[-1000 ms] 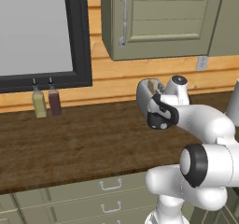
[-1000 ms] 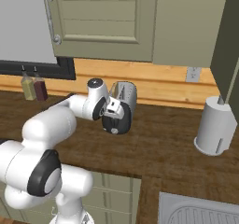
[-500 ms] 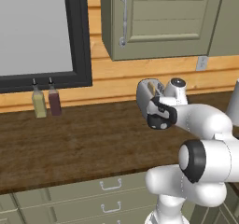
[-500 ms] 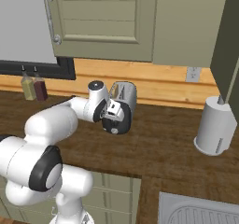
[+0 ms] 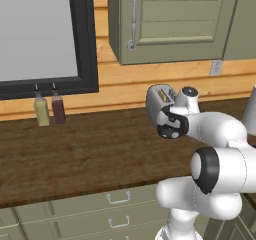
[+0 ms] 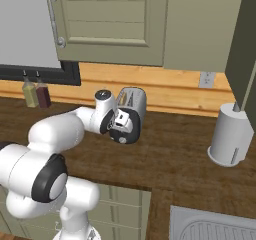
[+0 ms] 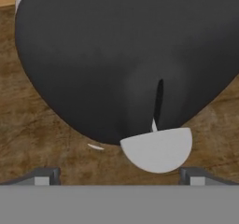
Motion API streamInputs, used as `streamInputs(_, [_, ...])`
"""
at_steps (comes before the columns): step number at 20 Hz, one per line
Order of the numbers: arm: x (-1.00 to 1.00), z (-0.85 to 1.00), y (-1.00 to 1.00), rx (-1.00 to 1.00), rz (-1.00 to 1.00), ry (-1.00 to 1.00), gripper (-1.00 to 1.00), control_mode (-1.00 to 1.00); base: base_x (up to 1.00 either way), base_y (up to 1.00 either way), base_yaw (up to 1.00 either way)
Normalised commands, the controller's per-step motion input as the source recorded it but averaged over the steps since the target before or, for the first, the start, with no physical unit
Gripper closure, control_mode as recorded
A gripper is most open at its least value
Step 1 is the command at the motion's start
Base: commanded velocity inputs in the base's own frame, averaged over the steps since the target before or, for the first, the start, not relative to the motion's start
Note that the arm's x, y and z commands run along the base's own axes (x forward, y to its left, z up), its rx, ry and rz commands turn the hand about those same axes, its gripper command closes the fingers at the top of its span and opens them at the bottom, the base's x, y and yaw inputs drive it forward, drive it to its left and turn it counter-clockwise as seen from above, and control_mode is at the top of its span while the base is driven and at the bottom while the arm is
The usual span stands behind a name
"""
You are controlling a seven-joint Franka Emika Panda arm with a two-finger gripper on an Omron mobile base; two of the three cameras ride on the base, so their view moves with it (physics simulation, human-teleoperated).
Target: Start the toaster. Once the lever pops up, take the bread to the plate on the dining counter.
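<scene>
Your arm is shifting a little between the earlier frames and now: your gripper [image 6: 123,130] has moved down at the toaster [image 6: 134,102], perhaps pressed a shade closer to its near end, and the base is not driving.

You are holding the hand low against the toaster's black end panel [image 7: 116,55], which is looming large and dark in the hand view. A vertical slot [image 7: 159,97] is running down that panel, and a pale rounded lever knob [image 7: 158,148] is sitting at its lower end, just above and between your fingertips [image 7: 44,175]. The jaws are standing wide apart with nothing between them, which suits pushing a lever rather than grasping.

Your toaster is standing on the dark wood bench [image 5: 90,154] near the back wall, under the green cabinet [image 6: 115,24]. Its top slot is facing up in the left base view, and a tan piece of bread is sitting inside. Two small bottles [image 5: 50,109] are standing well to the left by the window frame, and a white cylinder [image 6: 230,136] is standing well to the right, both out of your way.

Judging by the knob's low position, you are likely pressing or finishing the press that starts the toaster; the bread's trip is not yet begun.
</scene>
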Motion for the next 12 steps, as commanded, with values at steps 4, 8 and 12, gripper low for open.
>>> streamInputs(4, [0.06, -0.2, 0.04, 0.0, 0.0, 0.0, -1.0, -1.0, 0.0, 0.0, 0.0])
streamInputs(8, [0.06, -0.23, 0.01, 0.0, 0.0, 0.0, -1.0, -1.0, 0.0, 0.0, 0.0])
streamInputs(12, [0.03, -0.24, 0.0, 0.0, 0.0, 0.0, -1.0, -1.0, 0.0, 0.0, 0.0])
